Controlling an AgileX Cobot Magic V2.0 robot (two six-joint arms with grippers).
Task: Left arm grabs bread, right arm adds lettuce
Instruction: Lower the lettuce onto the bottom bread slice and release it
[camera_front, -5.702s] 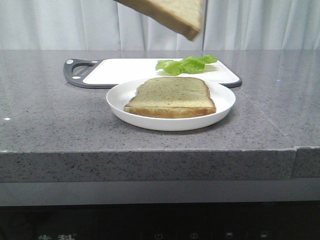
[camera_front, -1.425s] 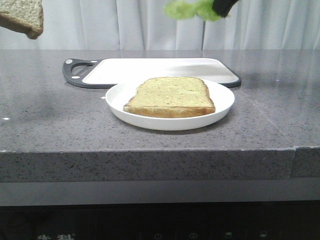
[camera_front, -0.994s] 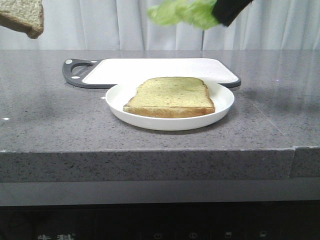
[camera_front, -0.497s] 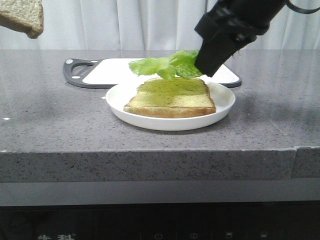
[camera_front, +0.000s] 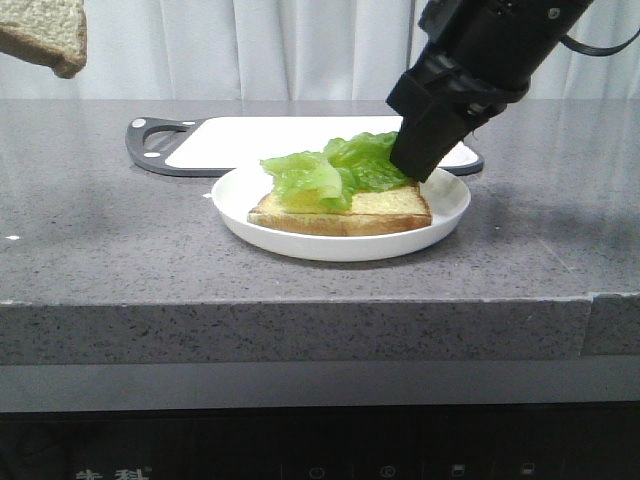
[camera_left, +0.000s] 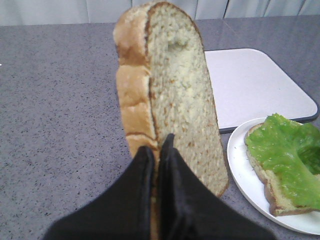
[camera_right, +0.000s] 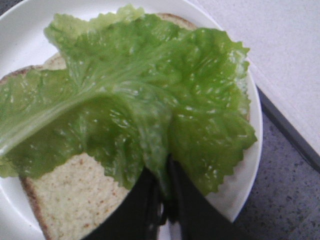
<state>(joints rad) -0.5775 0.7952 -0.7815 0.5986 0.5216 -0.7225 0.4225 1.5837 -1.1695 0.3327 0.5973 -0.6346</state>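
My left gripper (camera_left: 156, 147) is shut on the bread (camera_left: 170, 95), a toast slice with a golden crust and a dimple in its pale face. It is held on edge high at the far left of the front view (camera_front: 45, 35). My right gripper (camera_right: 162, 172) is shut on the lettuce (camera_right: 145, 95), which lies spread over the second slice (camera_right: 70, 197) on the white plate (camera_right: 245, 170). In the front view the right arm (camera_front: 460, 80) reaches down to the plate's right side, with the lettuce (camera_front: 330, 170) draped on the slice (camera_front: 385, 212).
A white cutting board (camera_front: 300, 140) with a dark rim and handle lies behind the plate (camera_front: 340, 240). The grey stone counter (camera_front: 120, 250) ends at a front edge. White curtains hang behind.
My right gripper has come down from above with the lettuce and laid it over the slice on the plate. The left gripper and its bread have moved sideways to the far left of the front view.
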